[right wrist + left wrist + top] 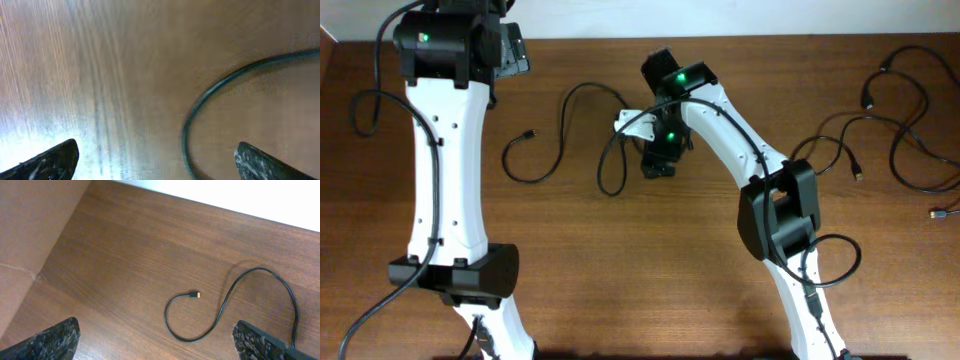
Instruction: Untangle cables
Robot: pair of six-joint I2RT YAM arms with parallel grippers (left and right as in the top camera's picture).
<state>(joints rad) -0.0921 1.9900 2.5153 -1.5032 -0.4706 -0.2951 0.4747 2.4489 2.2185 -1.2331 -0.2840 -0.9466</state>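
Seeing left jaws wide, empty; right jaws wide over cable (186,131) loop; more cables (897,150) at 3 o'clock on bench (620,270).

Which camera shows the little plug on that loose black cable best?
The left wrist view: the plug lies close and sharp, its tip gold. Overhead the plug is a tiny dark speck. The right wrist view shows only blurred cable, no plug.

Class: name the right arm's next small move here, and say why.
Probably lower the right gripper straight down and close on the cable. Its fingers are open above the table, and the right wrist view shows the black cable curving between them, not yet gripped. That view is blurred, so the exact height is unclear.
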